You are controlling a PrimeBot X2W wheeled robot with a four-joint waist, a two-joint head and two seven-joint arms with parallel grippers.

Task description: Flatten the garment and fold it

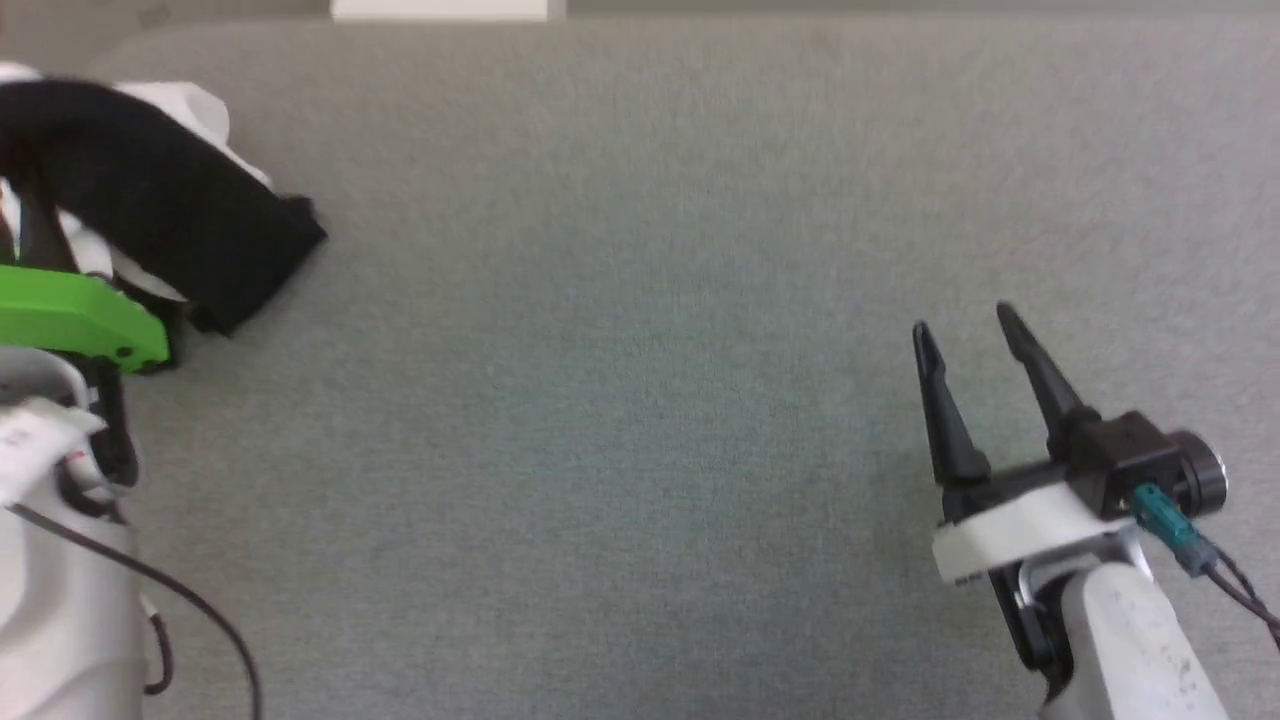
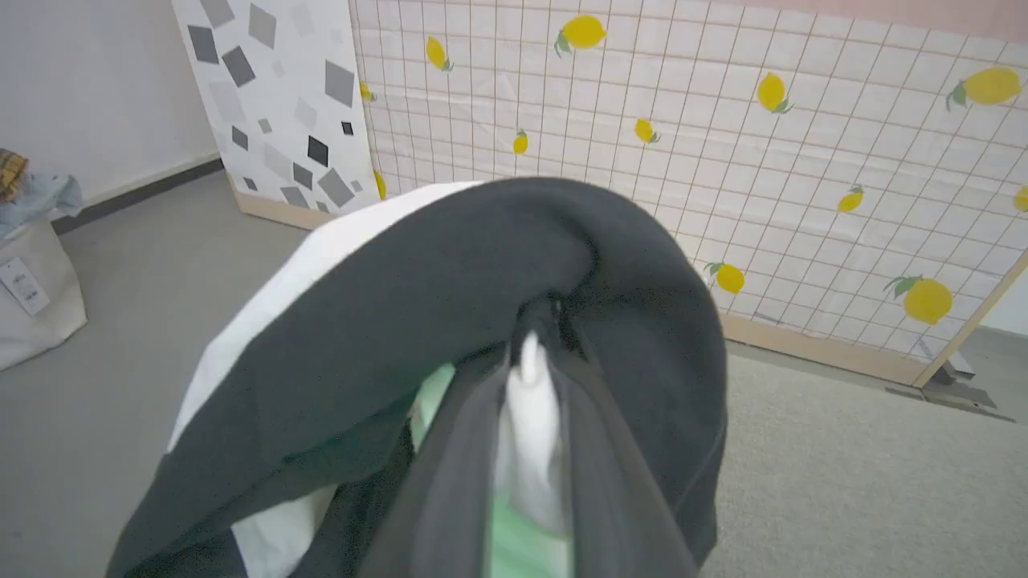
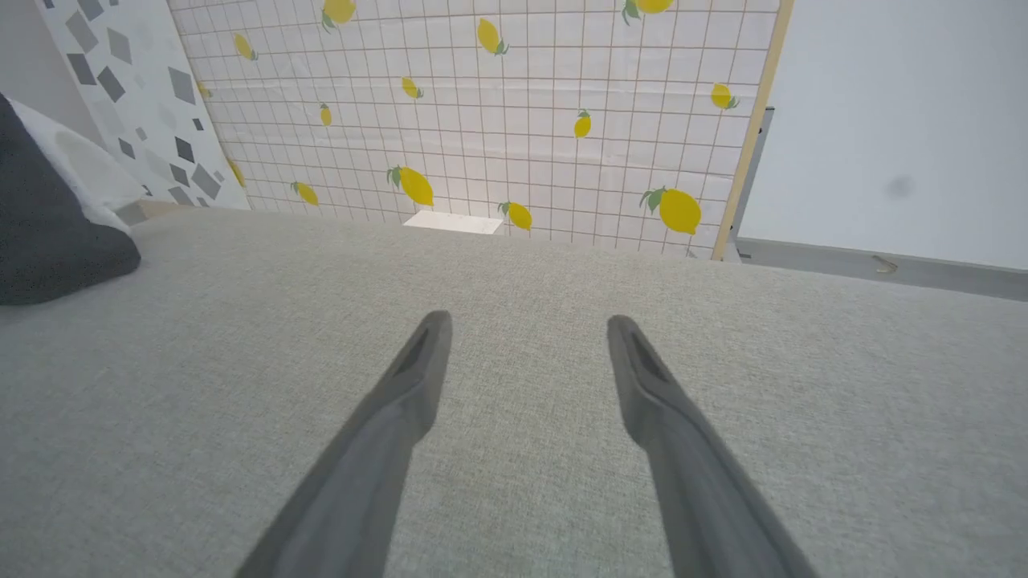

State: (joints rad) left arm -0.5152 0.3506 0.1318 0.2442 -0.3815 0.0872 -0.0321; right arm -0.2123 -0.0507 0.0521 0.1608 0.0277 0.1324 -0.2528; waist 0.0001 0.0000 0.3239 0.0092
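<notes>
- At the far left of the head view, we see one garment point(image 1: 160, 200) bunched in a soft heap at the left edge of the work surface. A black sleeve lies across its white cotton.
- Our left gripper point(image 2: 530, 357) has its two dark fingers pressed together on a fold of the garment's white cloth. Black fabric drapes over them like a hood.
- One bright green plastic part point(image 1: 80, 320) of the left arm sits just below the garment.
- Our right gripper point(image 1: 965, 328) is at the lower right, well apart from the garment. Its two long tapered fingers are spread, with nothing between them.
- One work surface point(image 1: 640, 420) lies under both arms: grey, woven, matte and flat.
- Two upright panels stand beyond it: one lemon-printed panel point(image 3: 498, 104) with a thin grid, and one grey-square panel point(image 2: 273, 104).
- One pale fabric bag point(image 2: 32, 297) stands on the floor with a tag on its side and crumpled cloth inside.
</notes>
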